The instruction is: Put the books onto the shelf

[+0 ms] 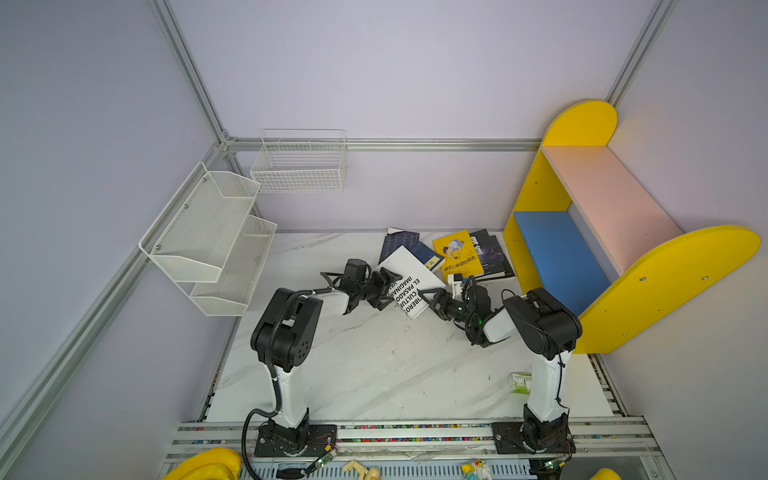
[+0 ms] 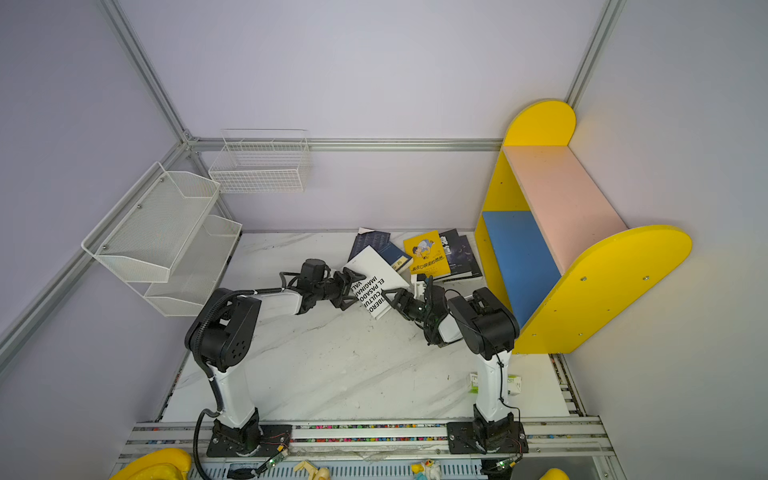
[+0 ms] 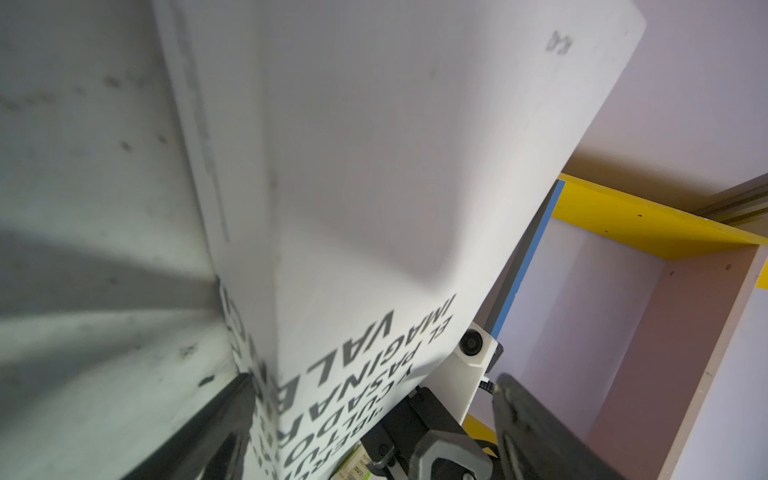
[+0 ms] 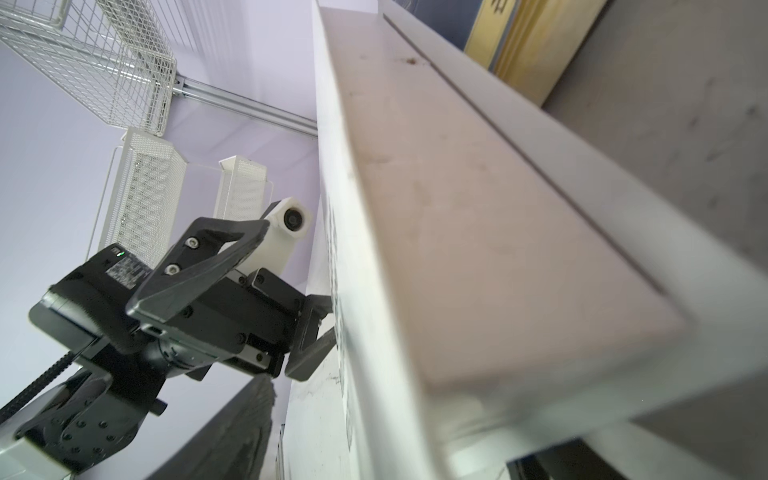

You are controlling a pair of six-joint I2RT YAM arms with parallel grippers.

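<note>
The white book (image 1: 409, 274) lies tilted on the other books (image 1: 457, 253), far on the bench (image 1: 374, 365), left of the shelf (image 1: 557, 257). My left pincer (image 1: 388, 289) is spread around its edge, probably to raise it. My right pincer (image 1: 430, 301) straddles the near corner; whether it is pinching, I cannot tell.

Open tabletop (image 1: 374, 374) nr side, books (image 1: 459, 253) beyond

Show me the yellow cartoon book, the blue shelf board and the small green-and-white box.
yellow cartoon book (image 1: 457, 254), in a top view, cover middle.
blue shelf board (image 1: 557, 257), in a top view, bare surface.
green-and-white box (image 1: 519, 382), in a top view, top face.
</note>
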